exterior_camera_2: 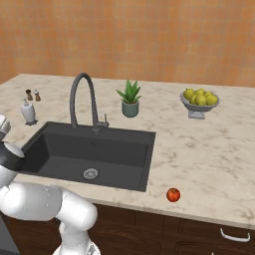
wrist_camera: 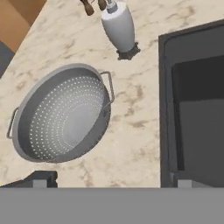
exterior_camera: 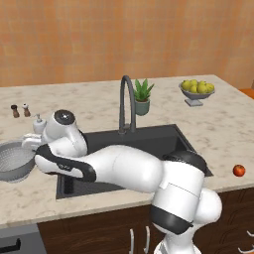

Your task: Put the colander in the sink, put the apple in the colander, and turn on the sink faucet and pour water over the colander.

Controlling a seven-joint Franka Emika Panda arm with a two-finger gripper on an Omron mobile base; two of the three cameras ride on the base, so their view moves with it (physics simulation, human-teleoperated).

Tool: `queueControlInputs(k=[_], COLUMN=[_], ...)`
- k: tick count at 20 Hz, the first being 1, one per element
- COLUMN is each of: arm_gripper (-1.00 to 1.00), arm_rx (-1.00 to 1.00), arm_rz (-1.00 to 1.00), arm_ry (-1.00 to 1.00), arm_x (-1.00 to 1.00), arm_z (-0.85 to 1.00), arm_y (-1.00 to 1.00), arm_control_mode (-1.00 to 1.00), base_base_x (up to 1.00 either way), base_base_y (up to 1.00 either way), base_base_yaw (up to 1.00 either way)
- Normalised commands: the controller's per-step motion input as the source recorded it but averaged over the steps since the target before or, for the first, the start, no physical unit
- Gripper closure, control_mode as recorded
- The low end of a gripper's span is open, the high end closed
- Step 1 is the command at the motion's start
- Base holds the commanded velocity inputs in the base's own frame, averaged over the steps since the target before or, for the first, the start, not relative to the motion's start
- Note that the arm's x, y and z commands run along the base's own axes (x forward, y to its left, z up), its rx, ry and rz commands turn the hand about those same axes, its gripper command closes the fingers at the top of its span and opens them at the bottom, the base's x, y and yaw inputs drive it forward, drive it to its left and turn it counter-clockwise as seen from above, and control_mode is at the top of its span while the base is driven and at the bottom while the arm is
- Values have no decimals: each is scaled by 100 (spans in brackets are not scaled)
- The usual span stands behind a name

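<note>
On counter (exterior_camera_2: pixel 209 149): one colander (wrist_camera: pixel 61 116), one apple (exterior_camera_2: pixel 173 194)

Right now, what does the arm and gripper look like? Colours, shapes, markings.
The arm is glossy white, built of fat rounded links with dark grey to black bands at the joints and a dark round cap on the joint near the wrist. No cables show, but there are small markings near the wrist. The gripper ends in two small dark, squarish finger tips.
</note>
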Motion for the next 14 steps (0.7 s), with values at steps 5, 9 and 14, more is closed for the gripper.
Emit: queueControlInputs(k=[5, 9, 14], arm_gripper=[-100, -100, -100], arm_rx=[0, -1, -6], arm_rz=[0, -3, -1], arm_ry=[19, 10, 4], arm_x=[3, 38, 27], arm_z=[-46, -4, 0], arm_y=[12, 51, 56], arm_control_mode=[-100, -100, -100], base_base_x=[0, 0, 0], base_base_y=[0, 0, 0], base_base_yaw=[0, 0, 0])
